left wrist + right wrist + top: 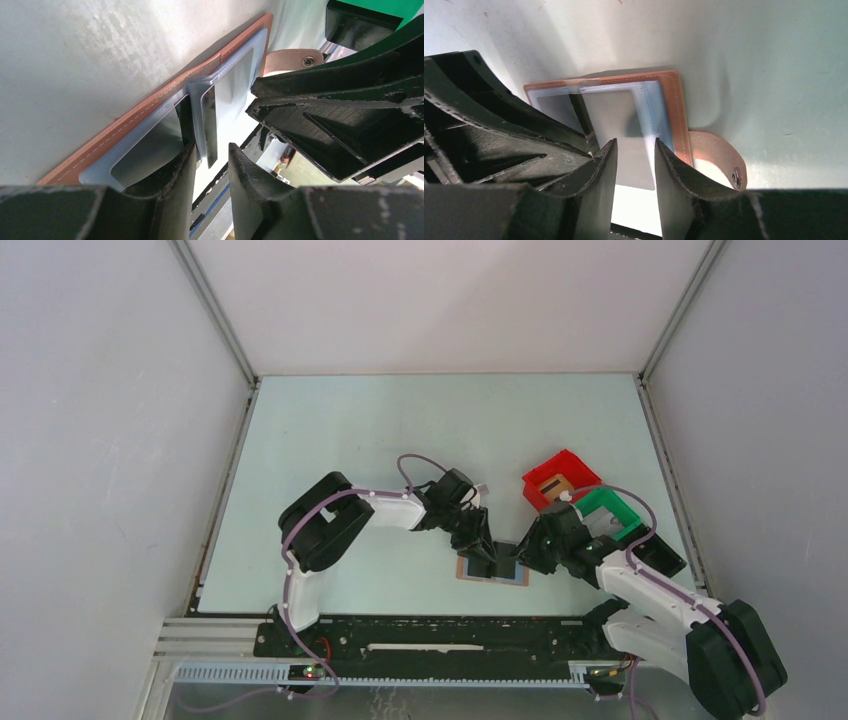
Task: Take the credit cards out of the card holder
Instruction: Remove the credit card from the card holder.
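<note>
A flat tan-brown leather card holder (468, 571) is laid open at lower centre, just inside the near edge of the pale green worktop (350, 440). Open surface is seen toward the upper left. A red plastic bin (552, 472) and a green plastic bin (612, 508) are set close at the upper right. Blue-grey inner panels (651, 107) and a snap tab (719, 155) are exposed. The jaws of the left arm (340, 515) and right arm (655, 590) are held parted over the panels.

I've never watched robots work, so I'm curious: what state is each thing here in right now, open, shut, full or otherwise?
Flat tan-brown leather card holder: lying open, blue-grey panels up.
Its side tab: unsnapped, lying loose.
Left tool: open, fingertips at the holder's middle.
Right tool: open, over the panel nearest the tab.
Red plastic bin: holds something brownish.
Green plastic bin: contents unclear.
</note>
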